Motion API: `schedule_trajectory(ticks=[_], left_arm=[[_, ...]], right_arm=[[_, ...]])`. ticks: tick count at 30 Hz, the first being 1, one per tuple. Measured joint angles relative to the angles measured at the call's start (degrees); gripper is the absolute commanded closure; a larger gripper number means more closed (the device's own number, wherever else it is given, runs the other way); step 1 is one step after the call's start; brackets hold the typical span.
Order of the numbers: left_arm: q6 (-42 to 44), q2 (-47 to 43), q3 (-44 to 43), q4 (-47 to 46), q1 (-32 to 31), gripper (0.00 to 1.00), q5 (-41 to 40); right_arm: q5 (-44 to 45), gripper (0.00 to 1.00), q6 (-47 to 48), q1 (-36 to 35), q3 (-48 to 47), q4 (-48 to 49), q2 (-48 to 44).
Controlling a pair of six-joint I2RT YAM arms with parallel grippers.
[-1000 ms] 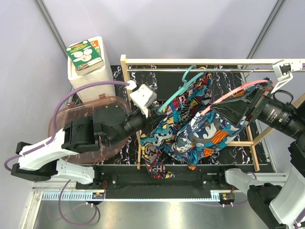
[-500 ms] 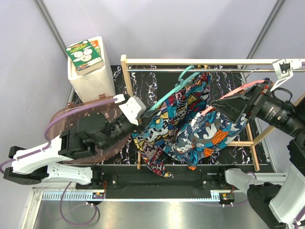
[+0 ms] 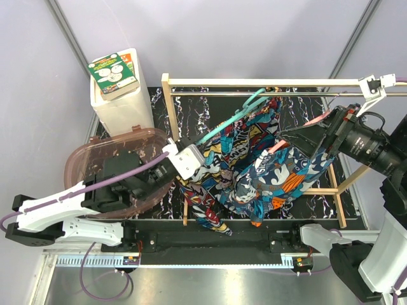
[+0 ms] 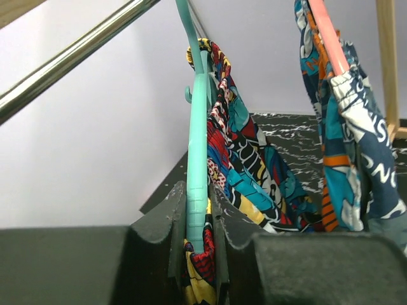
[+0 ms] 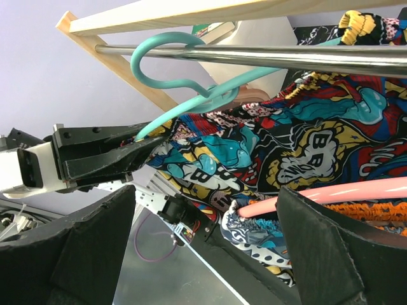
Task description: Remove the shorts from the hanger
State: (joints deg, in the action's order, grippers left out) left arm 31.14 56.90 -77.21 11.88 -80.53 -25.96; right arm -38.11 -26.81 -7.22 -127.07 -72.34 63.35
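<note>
The comic-style navy, red and yellow shorts (image 3: 245, 155) hang on a teal hanger (image 3: 232, 121) hooked over the metal rail (image 3: 286, 93). My left gripper (image 3: 201, 147) is shut on the hanger's lower end with a fold of these shorts; the left wrist view shows the hanger (image 4: 197, 159) and fabric (image 4: 248, 159) between its jaws (image 4: 197, 216). The teal, orange and white shorts (image 3: 286, 175) hang on a pink hanger (image 3: 311, 124). My right gripper (image 3: 299, 141) is open beside them; in its wrist view (image 5: 206, 248) the pink hanger (image 5: 343, 194) passes between the fingers, untouched.
A wooden rack frame (image 3: 170, 114) carries the rail over a black marbled mat (image 3: 210, 105). A white container with a green-lidded box (image 3: 117, 89) stands at the back left. A brown translucent lid (image 3: 95, 159) lies under my left arm. Rack legs (image 3: 337, 203) stand at the right.
My left gripper has moved slightly up, drawing the teal hanger's end and the comic shorts with it. My right gripper has barely moved and stays open.
</note>
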Motion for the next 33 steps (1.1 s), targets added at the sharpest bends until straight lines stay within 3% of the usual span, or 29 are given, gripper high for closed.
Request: schedule_trajectory(ticks=[13, 33], left_arm=[[12.31, -0.79, -0.2, -1.01, 0.0, 1.0, 1.27], [14.73, 0.04, -6.43, 1.33, 0.04, 1.0, 5.97]], right_arm=[[1.05, 0.0, 1.55, 0.0, 3.5, -0.35, 0.42], [-0.13, 0.0, 1.49, 0.0, 3.34, 0.63, 0.57]])
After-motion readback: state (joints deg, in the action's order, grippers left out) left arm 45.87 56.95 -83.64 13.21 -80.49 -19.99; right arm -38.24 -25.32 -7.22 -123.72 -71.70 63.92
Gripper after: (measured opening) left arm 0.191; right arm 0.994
